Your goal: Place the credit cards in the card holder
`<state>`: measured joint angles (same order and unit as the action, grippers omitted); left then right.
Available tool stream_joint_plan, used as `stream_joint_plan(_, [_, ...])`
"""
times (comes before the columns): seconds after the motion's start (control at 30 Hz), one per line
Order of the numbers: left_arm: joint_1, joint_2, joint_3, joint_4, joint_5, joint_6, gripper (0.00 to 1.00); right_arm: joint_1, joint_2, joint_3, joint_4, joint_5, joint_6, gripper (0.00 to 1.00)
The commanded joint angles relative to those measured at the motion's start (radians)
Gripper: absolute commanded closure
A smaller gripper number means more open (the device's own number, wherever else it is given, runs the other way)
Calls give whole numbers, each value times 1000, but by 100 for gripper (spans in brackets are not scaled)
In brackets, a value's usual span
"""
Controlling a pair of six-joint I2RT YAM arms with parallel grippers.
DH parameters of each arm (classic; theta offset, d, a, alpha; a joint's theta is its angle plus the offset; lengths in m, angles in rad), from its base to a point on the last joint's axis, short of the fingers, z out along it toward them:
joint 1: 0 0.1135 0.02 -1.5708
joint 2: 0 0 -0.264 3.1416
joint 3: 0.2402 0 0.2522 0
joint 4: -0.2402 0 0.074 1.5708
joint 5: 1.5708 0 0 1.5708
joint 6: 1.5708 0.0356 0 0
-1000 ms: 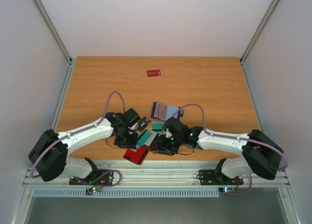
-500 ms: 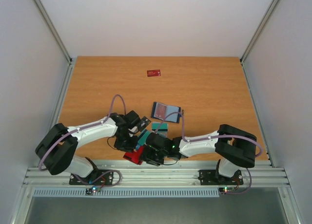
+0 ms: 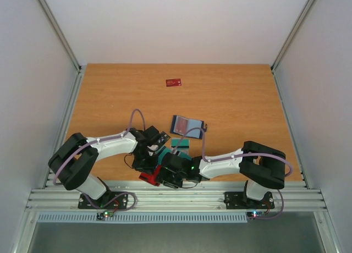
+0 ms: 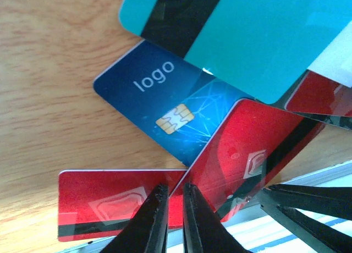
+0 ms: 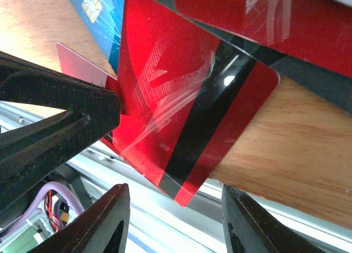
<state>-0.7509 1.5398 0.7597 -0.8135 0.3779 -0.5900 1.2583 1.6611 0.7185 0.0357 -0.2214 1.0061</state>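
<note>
Left gripper (image 4: 175, 190) pinched narrow on red card (image 4: 242, 148) edge, lower centre, tilting it off table (image 4: 44, 99). Right gripper (image 5: 173, 190) half-wide, empty, under overhanging corner, likely to regrip.

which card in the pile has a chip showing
The dark blue plastic card printed "logo", with a gold chip, lying under the teal plastic card and a red plastic card; those show black magnetic stripes, no chip.
</note>
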Motion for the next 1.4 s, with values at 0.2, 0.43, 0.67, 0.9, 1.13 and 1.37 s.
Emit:
stream_joint_plan(0.2, [0,20,-23,50,37,11,90,23,46,2,64,55,41,53])
stream_joint_plan(0.43, [-10,31,-35,69,58,9,89,23,56,-2,115,71,31,55])
stream_joint_plan(0.67, [-11,28,-59,89,83,5,89,23,39,-11,121,92,31,66])
stream_joint_plan(0.9, [-13,28,-76,111,117,-2,89,23,5,-18,109,119,34,80])
stream_joint_plan(1.13, [-13,25,-82,126,145,-9,89,25,-17,-4,109,132,25,83])
stream_joint_plan(1.37, [-13,-1,-69,111,166,-13,89,38,-22,25,68,138,26,84])
